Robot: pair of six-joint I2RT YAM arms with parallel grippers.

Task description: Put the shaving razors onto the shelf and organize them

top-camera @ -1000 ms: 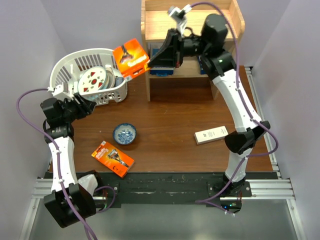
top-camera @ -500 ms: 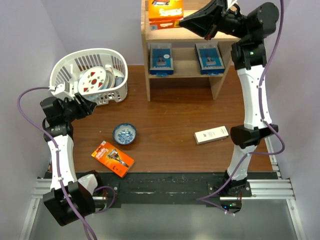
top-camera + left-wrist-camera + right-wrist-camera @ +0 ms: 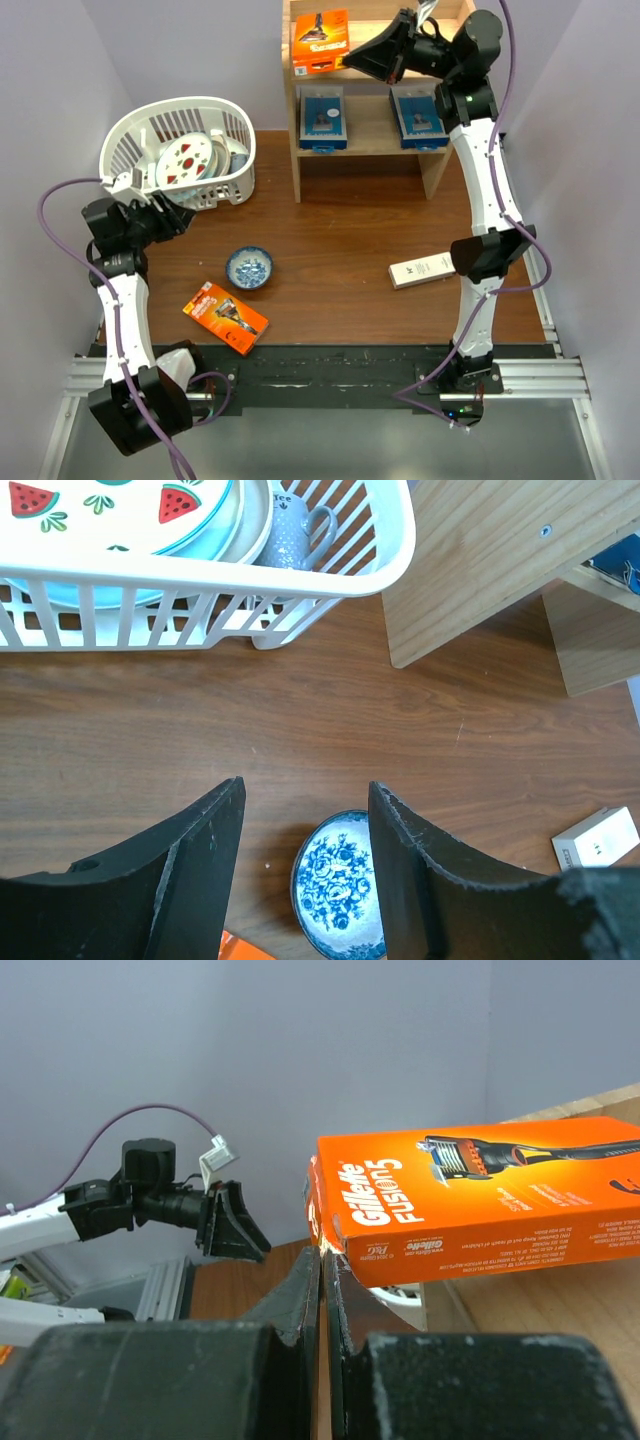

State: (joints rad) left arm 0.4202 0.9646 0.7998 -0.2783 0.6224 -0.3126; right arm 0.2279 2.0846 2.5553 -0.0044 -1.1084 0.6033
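The light pine two-tier shelf (image 3: 370, 128) stands at the far edge of the dark wooden surface (image 3: 350, 230). An orange Gillette Fusion5 razor pack (image 3: 320, 40) is held over the left part of its top tier, printed face up. On the lower tier lie a blue razor pack (image 3: 322, 117) at the left and another blue razor pack (image 3: 417, 112) at the right, well apart.

The right gripper (image 3: 352, 56) reaches over the top tier with its fingers closed on the orange pack. Its tips grip the pack's near corner (image 3: 325, 1235).

A second orange razor pack (image 3: 225, 317) lies on the surface near the left arm's base. Just beyond it sits a blue-and-white patterned bowl (image 3: 250, 268). The left gripper (image 3: 305, 785) hangs to the left of that bowl, jaws partly apart and empty. Beside it a white plastic slotted basket (image 3: 130, 130) holds a watermelon-patterned plate (image 3: 187, 160) and a grey mug (image 3: 297, 535). A small white box (image 3: 422, 270) lies on the surface at the right.
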